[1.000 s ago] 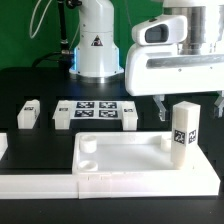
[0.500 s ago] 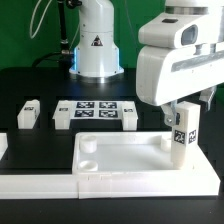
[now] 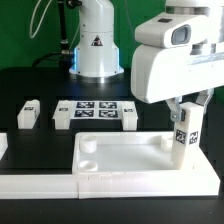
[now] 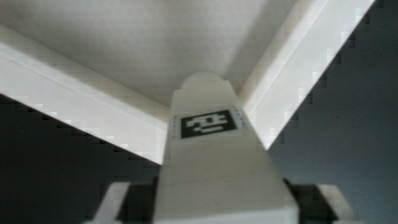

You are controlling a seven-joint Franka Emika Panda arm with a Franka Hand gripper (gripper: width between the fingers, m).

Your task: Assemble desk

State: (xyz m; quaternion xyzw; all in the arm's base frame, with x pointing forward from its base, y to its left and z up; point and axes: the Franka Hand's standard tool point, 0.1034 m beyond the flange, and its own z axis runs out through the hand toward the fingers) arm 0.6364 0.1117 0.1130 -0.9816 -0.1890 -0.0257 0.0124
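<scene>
A Franka arm's gripper (image 3: 186, 114) stands over the upright leg (image 3: 184, 146) at the 3 o'clock end of the desk top (image 3: 120, 140) in the exterior view. Its jaws are drawn in narrow onto the leg's upper part. In the wrist view the fingers (image 4: 128, 203) sit against two opposite sides of the leg, with the small tag facing the camera. How hard they press cannot be told.

The leg's foot is inside or on the tray's raised rim at the near 4 o'clock corner. Whether it sits in a socket there is not clear.

A second leg (image 3: 28, 115) lies flat on the black table (image 3: 40, 92) at 9 o'clock, well apart from the tray. The marker board (image 3: 95, 113) lies at 11 o'clock, to the right of that leg and in front of the robot's base (image 3: 97, 50).

The main risk appears to be the grip itself. The plastic looks smooth and the hold is high on the leg, so a light or off-centre squeeze could let the leg swing or slip once it is lifted or turned.

A tilted leg would probably meet its corner hole crooked and jam there. Its foot could also catch the rim. The tray looks loose on the table, so any sideways push through the leg could slide it towards 9 o'clock and spoil the alignment.
</scene>
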